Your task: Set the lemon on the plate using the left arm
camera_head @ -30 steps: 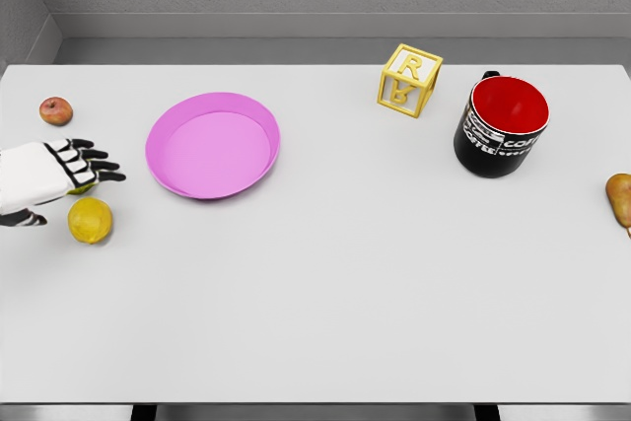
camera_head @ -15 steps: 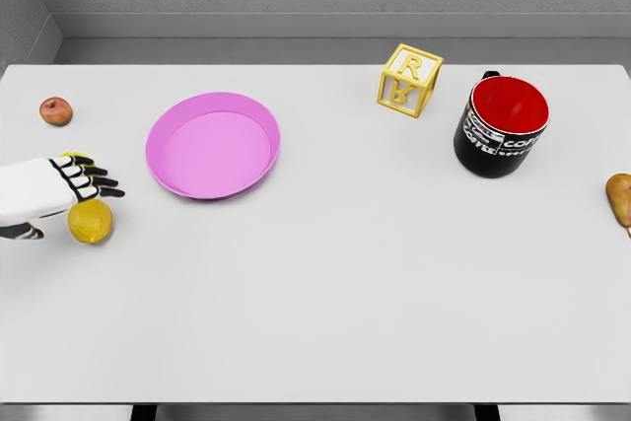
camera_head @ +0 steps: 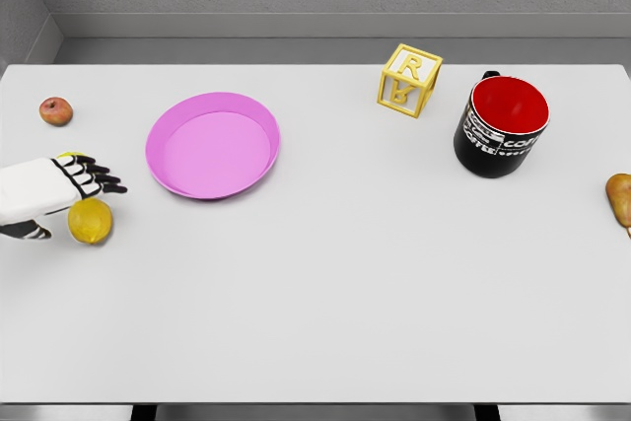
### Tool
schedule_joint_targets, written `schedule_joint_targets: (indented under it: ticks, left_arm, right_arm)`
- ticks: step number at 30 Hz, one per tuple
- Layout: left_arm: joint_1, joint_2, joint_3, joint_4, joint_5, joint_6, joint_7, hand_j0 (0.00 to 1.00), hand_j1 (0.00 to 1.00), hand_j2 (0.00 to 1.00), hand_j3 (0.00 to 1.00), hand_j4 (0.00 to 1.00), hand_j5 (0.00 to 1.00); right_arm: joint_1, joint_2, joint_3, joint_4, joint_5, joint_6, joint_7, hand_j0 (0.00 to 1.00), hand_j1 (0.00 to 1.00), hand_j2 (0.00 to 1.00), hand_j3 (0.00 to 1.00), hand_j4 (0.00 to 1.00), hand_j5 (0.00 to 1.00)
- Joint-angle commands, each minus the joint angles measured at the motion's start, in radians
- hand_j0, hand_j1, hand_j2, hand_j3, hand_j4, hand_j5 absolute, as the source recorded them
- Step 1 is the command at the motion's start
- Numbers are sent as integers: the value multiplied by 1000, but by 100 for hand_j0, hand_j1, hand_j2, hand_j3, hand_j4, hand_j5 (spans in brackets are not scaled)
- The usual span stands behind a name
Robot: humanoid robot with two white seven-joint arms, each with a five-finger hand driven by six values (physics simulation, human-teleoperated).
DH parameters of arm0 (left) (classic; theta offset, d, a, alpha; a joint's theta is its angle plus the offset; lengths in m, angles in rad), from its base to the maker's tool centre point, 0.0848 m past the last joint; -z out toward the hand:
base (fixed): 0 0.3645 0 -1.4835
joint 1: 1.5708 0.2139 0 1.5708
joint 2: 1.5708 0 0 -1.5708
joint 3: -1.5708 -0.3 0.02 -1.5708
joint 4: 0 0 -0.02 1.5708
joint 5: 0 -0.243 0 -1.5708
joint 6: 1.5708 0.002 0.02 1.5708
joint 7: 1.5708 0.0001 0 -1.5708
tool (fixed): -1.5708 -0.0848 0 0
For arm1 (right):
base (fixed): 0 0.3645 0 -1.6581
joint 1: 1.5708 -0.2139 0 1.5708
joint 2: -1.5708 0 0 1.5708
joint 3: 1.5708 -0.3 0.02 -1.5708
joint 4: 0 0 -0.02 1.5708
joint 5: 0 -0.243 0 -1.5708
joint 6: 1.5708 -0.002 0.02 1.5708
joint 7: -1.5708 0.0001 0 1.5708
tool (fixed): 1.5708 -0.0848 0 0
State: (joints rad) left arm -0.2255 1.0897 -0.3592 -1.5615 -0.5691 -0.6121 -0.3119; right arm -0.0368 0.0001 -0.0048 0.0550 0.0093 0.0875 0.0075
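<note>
The yellow lemon (camera_head: 90, 221) lies near the table's left edge, below and left of the pink plate (camera_head: 213, 144). My left hand (camera_head: 87, 187) comes in from the left edge and hovers just behind the lemon, its lower edge overlapping the fruit's top. Its fingers (camera_head: 102, 180) are stretched out toward the right and hold nothing. The dark thumb shows left of the lemon. A small yellow patch (camera_head: 69, 157) peeks out at the hand's upper edge; what it belongs to is hidden. The plate holds nothing. My right arm is out of view.
A small red apple (camera_head: 56, 110) sits at the far left behind the hand. A yellow letter block (camera_head: 409, 80) and a black mug with a red inside (camera_head: 501, 126) stand at the back right. A brownish pear (camera_head: 619, 197) lies at the right edge.
The left hand has moved slightly toward the front and sunk toward the lemon, so its lower edge now overlaps the fruit. The lemon has stayed in place.
</note>
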Motion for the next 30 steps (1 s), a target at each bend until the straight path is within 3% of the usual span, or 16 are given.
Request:
schedule_joint_targets:
  ticks: [1,12,19,30]
  left_arm:
    - [0,-1,0,-3,3,1,0,100,100,100,100,100,100]
    - [-3,-10,-11,-18,-3,1,30,100,100,100,100,100,100]
    - [-3,-10,-18,-23,-72,1,19,100,100,100,100,100,100]
    - [-3,-10,-23,-26,-57,1,0,100,100,100,100,100,100]
  right_arm:
    - [0,0,0,0,0,0,0,100,100,100,100,100,100]
    - [0,0,0,0,0,0,0,100,100,100,100,100,100]
    - [0,0,0,0,0,0,0,100,100,100,100,100,100]
    - [0,0,0,0,0,0,0,100,100,100,100,100,100]
